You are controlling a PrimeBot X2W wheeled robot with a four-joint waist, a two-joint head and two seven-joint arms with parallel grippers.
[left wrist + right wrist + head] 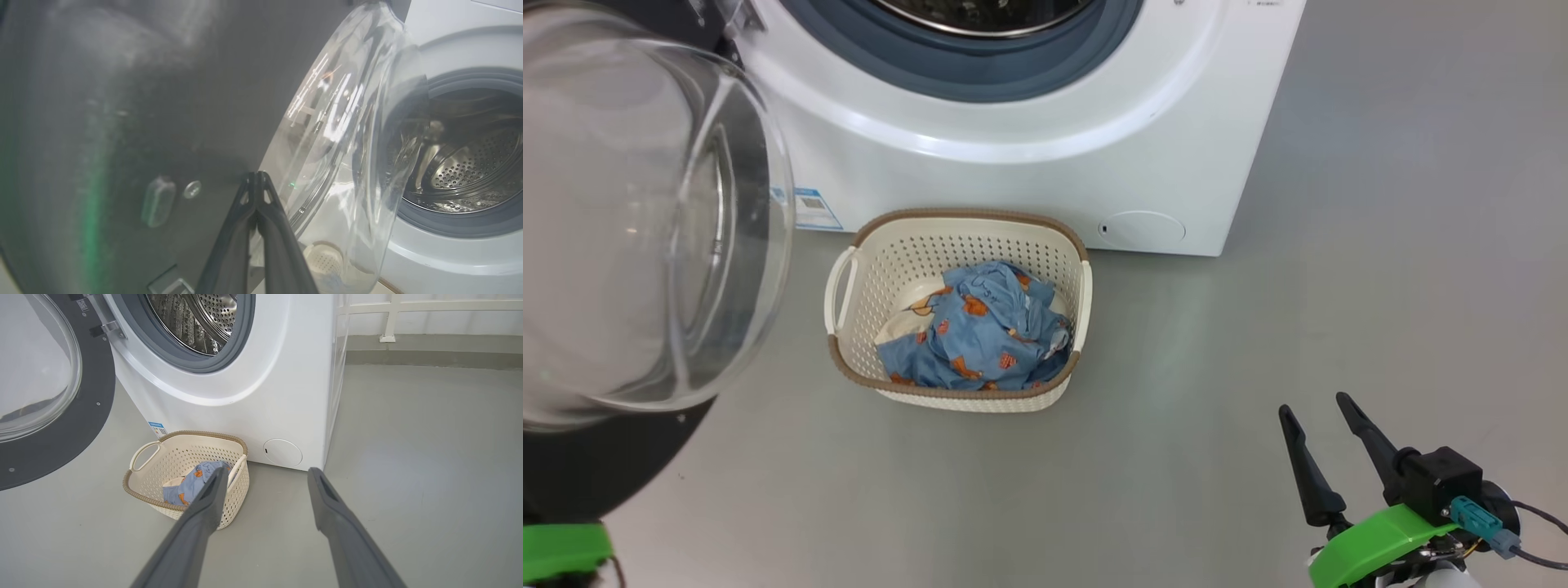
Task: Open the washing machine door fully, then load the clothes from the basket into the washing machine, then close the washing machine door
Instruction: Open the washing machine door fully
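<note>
a smooth grey floor (1380, 245) is seen, matt and marked by pale streaks of reflected light. 2 things are carried directly on it. the washing machine (1045, 171) is stood on it, its white base met by the floor along a straight edge. the basket (968, 249) is set upright just in front of the machine's lower front panel; whether they touch cannot be told. in the right wrist view the floor is bounded at its far side by a low grey kerb (429, 355).
</note>
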